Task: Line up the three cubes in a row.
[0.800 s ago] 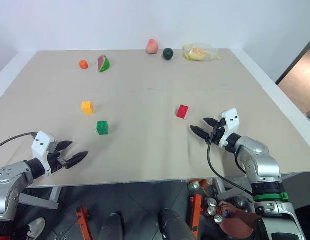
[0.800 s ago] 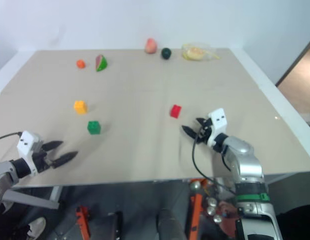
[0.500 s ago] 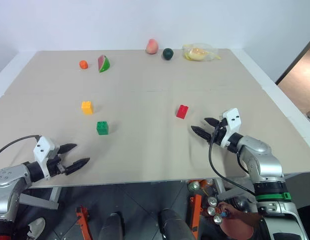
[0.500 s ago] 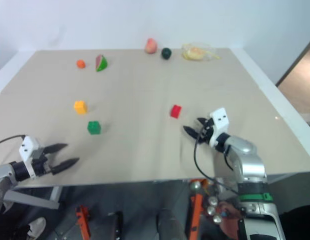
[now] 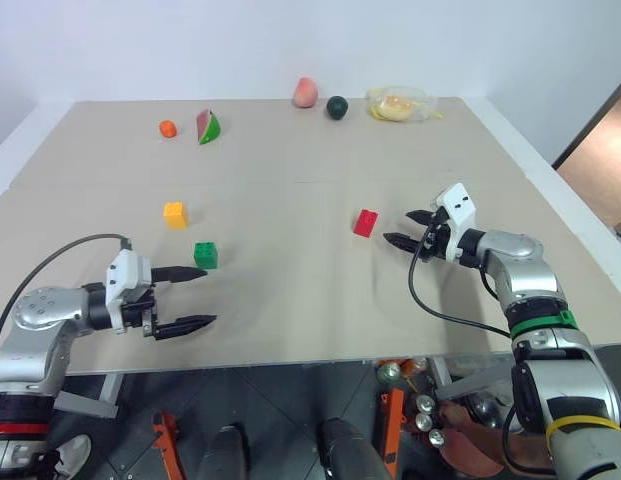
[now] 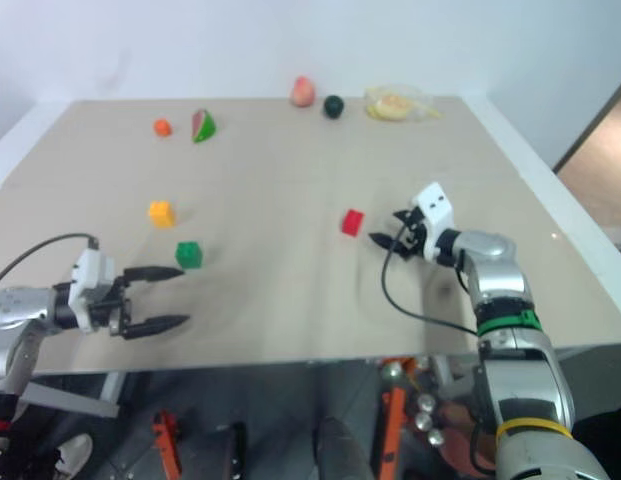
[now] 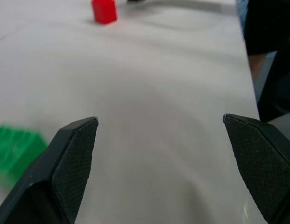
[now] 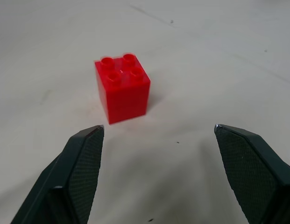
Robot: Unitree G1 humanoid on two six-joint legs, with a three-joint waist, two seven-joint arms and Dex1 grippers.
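The three cubes sit apart on the counter (image 5: 310, 300), not yet in a row. Nearest, the left hand (image 5: 195, 297) has swung in from the counter's edge, fingers spread and empty, beside the green cube (image 5: 205, 255). The right hand (image 5: 410, 228), also spread and empty, has advanced toward the red cube (image 5: 366, 222). Farther back, the yellow cube (image 5: 174, 214) lies untouched. Only the right hand's grasp looks imminent.

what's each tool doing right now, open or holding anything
Left tool: open, empty, beside the green cube, not touching it.
Right tool: open, empty, pointed at the red cube, just short of it.
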